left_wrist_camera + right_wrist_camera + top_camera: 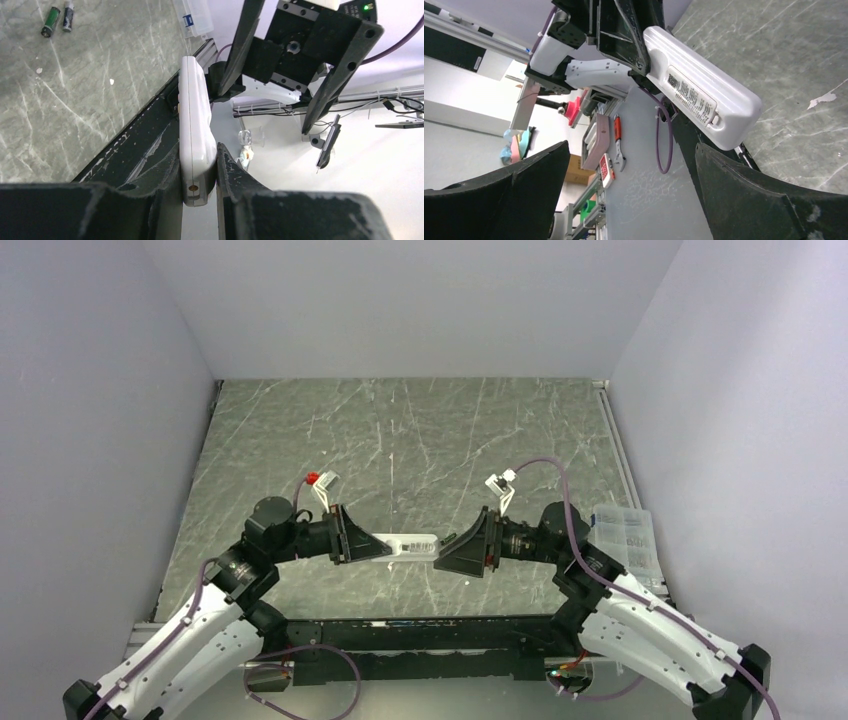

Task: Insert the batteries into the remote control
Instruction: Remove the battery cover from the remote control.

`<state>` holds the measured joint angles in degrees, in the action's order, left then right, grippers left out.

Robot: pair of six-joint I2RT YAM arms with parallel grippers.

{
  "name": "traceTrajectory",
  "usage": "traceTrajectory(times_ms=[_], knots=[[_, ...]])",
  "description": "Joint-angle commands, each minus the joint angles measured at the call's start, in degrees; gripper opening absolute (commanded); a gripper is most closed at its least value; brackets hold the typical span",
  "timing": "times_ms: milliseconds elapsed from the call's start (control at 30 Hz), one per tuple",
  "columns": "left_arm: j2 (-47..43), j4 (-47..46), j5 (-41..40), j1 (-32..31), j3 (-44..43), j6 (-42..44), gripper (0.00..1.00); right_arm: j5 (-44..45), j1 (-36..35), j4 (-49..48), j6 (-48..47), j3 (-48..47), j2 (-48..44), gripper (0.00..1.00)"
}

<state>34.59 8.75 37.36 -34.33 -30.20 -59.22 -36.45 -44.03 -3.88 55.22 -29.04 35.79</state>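
My left gripper (pixel 383 548) is shut on one end of the white remote control (pixel 412 544) and holds it level above the table. In the left wrist view the remote (pixel 195 120) stands edge-on between the pads (pixel 197 155). My right gripper (pixel 452 548) is open and empty, its jaws spread just off the remote's free end. In the right wrist view (pixel 631 150) the remote's labelled back (pixel 699 95) lies beside the right finger (pixel 749 190). Two batteries (pixel 50 21) (pixel 67 16) lie side by side on the table, below my right gripper.
A clear plastic box (pixel 625 535) sits at the table's right edge, by the right arm; it also shows in the left wrist view (pixel 195 17). A black frame rail (pixel 420 625) runs along the near edge. White walls enclose the marbled grey table (pixel 420 440).
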Motion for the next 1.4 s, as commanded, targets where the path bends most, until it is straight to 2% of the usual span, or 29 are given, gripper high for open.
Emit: traceTrajectory(times_ms=[0, 300, 933, 1367], knots=[[-1.52, -6.24, -0.37, -0.04, 0.18, -3.0, 0.0, 3.6, -2.24, -2.22, -1.32, -4.02, 1.08, 0.98], [-1.84, -7.62, 0.37, -0.04, 0.43, -4.35, 0.0, 7.25, -4.24, -1.66, -3.11, -5.39, 1.38, 0.93], [-0.68, -10.17, 1.79, -0.04, 0.11, -5.4, 0.0, 13.31, -6.86, 3.48, -7.22, -8.6, 1.78, 0.91], [-0.5, -11.69, 2.79, -0.04, 0.65, -6.24, 0.0, 15.6, -7.77, 3.62, -7.88, -9.02, 1.98, 0.91]])
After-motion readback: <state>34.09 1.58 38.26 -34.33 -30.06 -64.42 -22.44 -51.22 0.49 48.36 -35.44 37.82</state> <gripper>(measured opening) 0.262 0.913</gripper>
